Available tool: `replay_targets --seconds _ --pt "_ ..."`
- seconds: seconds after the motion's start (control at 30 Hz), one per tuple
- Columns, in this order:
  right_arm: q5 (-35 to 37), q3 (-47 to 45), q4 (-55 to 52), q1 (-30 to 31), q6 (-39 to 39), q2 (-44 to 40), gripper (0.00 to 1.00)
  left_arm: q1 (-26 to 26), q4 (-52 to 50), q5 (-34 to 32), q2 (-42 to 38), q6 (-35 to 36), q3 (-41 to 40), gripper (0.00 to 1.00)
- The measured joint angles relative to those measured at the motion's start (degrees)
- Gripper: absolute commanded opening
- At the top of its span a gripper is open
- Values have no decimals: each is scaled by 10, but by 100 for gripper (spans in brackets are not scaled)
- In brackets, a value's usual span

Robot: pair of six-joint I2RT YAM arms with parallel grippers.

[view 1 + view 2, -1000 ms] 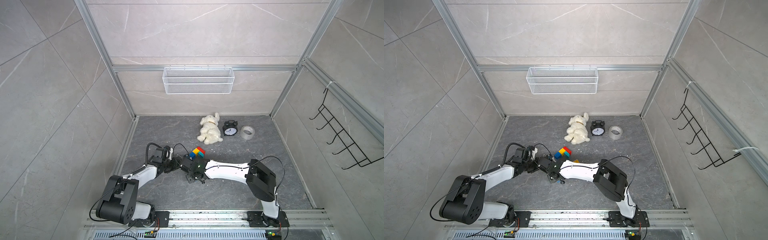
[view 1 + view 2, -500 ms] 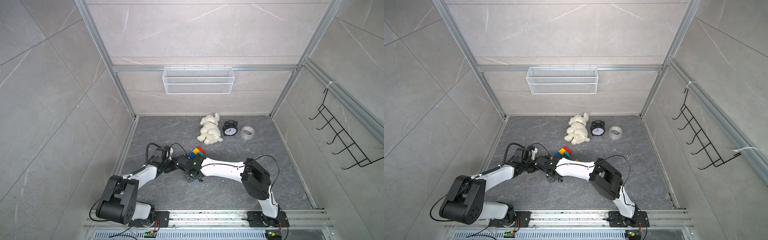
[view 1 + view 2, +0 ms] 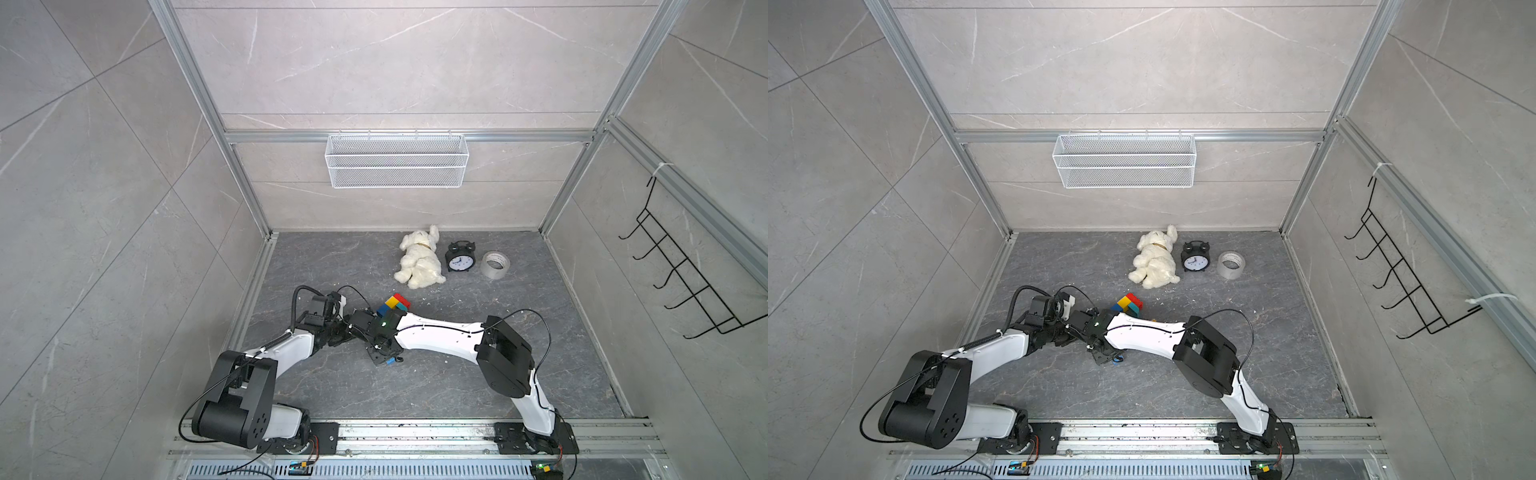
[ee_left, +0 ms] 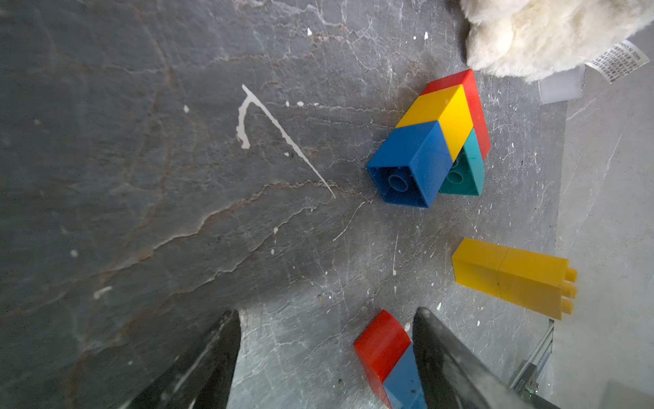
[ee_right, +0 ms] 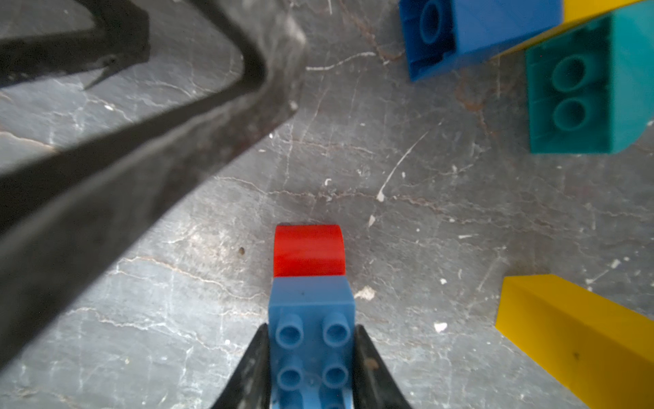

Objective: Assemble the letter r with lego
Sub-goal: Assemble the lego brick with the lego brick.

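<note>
Between the two arms, low over the floor: right gripper (image 5: 310, 331) is clenched on a blue studded plastic brick (image 5: 311, 304), which has a red curved-top plastic brick (image 5: 308, 251) plugged onto its far end.
Left gripper (image 4: 325, 318): released, jaws wide. The red-and-blue pair sits between its fingers, just beside one; I cannot tell whether they touch.
Other lego: a joined block of blue, yellow, red and teal bricks (image 4: 439, 141) lies on its side near the plush toy. Two yellow bricks joined end to end (image 4: 509, 279) lie near that block but apart from it.
Step in hand: apparently carrying the held pair to a mating piece or handing it across; I cannot tell which.
Doing it well: square the studs to the open sockets before pressing, then push straight along the stud axis. The free gripper should brace the receiving piece, since loose bricks would likely slide on this smooth surface.
Risk: only the blue brick is gripped, so a sideways knock could pry the red one off. The fingers are also crowded together.
Surface: dark grey stone-look floor (image 3: 332, 266), veined, flecked with white crumbs and marked by one pale scratch (image 4: 288, 140).
Room: pale grey tiled walls (image 3: 374, 62) in an aluminium frame (image 3: 395, 136), with a white wire basket (image 3: 397, 174) on the back wall. A white plush dog (image 3: 419, 259), a black alarm clock (image 3: 459, 261) and a roll of grey tape (image 3: 488, 272) stand in a row near the back.
</note>
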Motion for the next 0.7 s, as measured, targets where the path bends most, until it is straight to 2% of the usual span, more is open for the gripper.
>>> replay_targets --seconds 0.23,0.4,0.53,0.7 --pt "0 -54 56 -4 -16 -37 22 0 -34 -13 -24 5 9 79" --pt "-2 -83 77 -20 -37 -71 23 0 -99 -47 -70 33 60 81" --pt "5 -93 77 -54 -58 -140 23 0 -126 -77 -117 51 105 82" --pt "16 -101 81 -107 -85 -238 25 0 -118 -96 -184 44 106 83"
